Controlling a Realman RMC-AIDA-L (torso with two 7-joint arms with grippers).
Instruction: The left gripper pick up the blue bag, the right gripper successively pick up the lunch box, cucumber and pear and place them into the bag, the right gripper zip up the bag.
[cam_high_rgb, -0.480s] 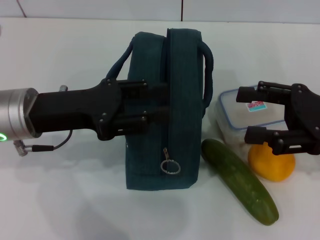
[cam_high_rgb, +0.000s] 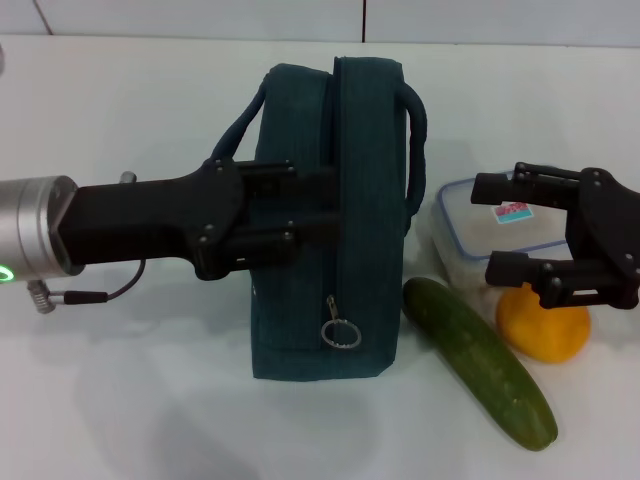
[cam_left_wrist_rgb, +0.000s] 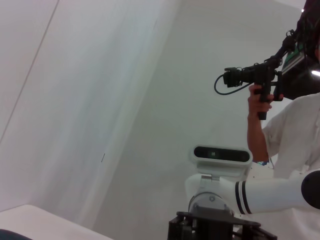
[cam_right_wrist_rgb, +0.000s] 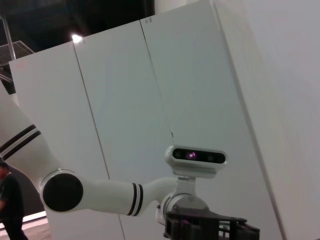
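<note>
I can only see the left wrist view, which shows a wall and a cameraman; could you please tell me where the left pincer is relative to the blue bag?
Observer: The left pincer is above the blue bag.
Operator: And the right one?
Observer: The right pincer is open, over the lunch box and pear.
Operator: Where is the cucumber?
Observer: The cucumber lies on the table between bag and pear.

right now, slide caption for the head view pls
Left gripper at the blue bag; open right gripper over lunch box, beside cucumber and pear.
</note>
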